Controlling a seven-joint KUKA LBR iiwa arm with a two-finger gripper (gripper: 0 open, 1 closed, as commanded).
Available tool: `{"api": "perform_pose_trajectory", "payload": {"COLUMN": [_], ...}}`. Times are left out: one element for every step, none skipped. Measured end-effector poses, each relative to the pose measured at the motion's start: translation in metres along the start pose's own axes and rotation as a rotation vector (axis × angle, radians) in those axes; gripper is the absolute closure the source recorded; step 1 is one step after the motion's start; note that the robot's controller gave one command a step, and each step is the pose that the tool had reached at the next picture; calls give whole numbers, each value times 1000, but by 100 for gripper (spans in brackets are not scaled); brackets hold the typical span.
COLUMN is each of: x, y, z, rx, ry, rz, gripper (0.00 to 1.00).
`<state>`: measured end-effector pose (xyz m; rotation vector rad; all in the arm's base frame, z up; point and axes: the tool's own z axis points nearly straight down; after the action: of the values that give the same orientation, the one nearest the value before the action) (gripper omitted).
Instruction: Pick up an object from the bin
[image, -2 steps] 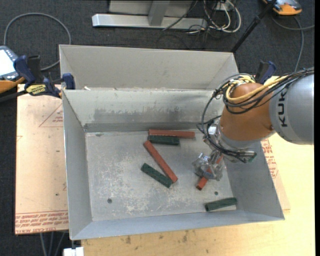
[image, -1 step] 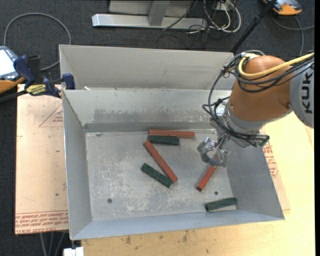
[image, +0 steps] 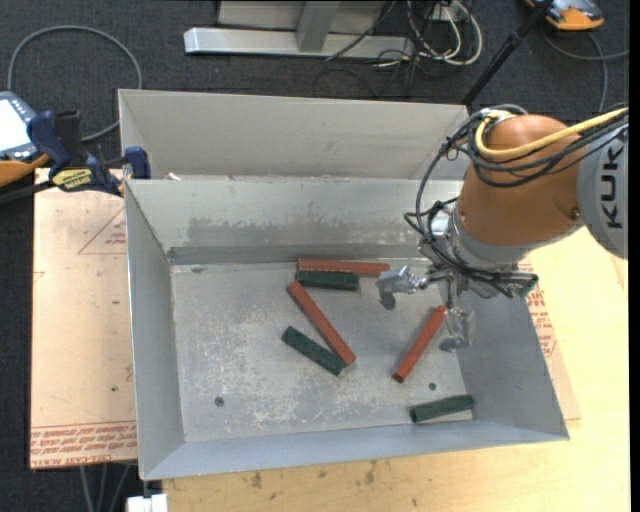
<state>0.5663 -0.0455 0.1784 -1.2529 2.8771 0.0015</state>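
Red slim rectangular bar lies tilted on the floor of the grey metal bin, right of middle. Its upper end is beneath the tool, whose fingers stand spread apart, gripping nothing. A dark green flat block lies near its lower end.

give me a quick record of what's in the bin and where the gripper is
bin: grey metal, six bars
back red bar: near back wall
back green bar: against it
middle red bar: diagonal
middle green bar: beside its lower end
right red bar: diagonal, upper end at gripper
front green bar: alone, front right
gripper: open, holding nothing
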Motion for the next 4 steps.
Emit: {"api": "perform_pose_trajectory", "payload": {"x": [2, 1, 5, -26], "y": [-8, -9, -3, 5], "z": [112, 108, -4, -63], "rx": [-5, 0, 7, 6], "ry": [5, 1, -5, -6], "rz": [216, 214, 278, 267], "gripper": [0, 100, 100, 100]}}
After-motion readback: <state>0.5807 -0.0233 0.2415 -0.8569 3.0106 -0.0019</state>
